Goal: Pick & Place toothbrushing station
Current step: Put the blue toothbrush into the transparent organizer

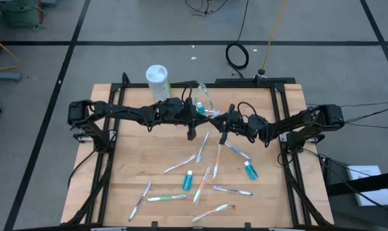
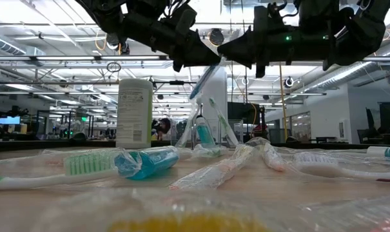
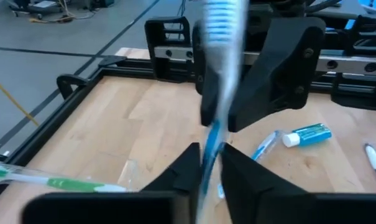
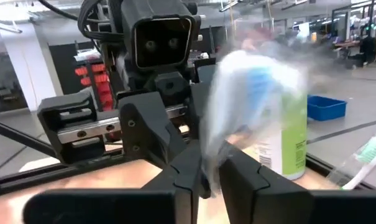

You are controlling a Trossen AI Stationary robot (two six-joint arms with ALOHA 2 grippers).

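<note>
My two grippers meet above the middle of the table. My left gripper (image 1: 205, 113) and my right gripper (image 1: 220, 120) are both shut on one blue-handled toothbrush (image 2: 204, 78) in a clear wrapper, held high above the table. The small clear cup (image 1: 203, 96) stands on its base just behind them with a few brushes upright in it; it also shows in the low view (image 2: 204, 132). Several wrapped toothbrushes (image 1: 181, 165) and blue toothpaste tubes (image 1: 188, 180) lie flat on the wooden table. My left gripper pinches the toothbrush's blue handle (image 3: 207, 146) between its two fingers. The brush runs on past the fingers to its bristle head (image 3: 225, 18). It is lifted clear of the table and slants. My right gripper pinches the same wrapped toothbrush (image 4: 207, 165) between its two fingers, facing my left gripper. The blurred wrapper and head (image 4: 256, 87) stand up in front of the camera. Which part of the brush it has cannot be told.
A white cylindrical canister (image 1: 158, 82) stands at the far edge, left of the cup. A toothpaste tube (image 1: 250, 169) lies toward the right. Black frame rails (image 1: 286, 147) run along the table's sides.
</note>
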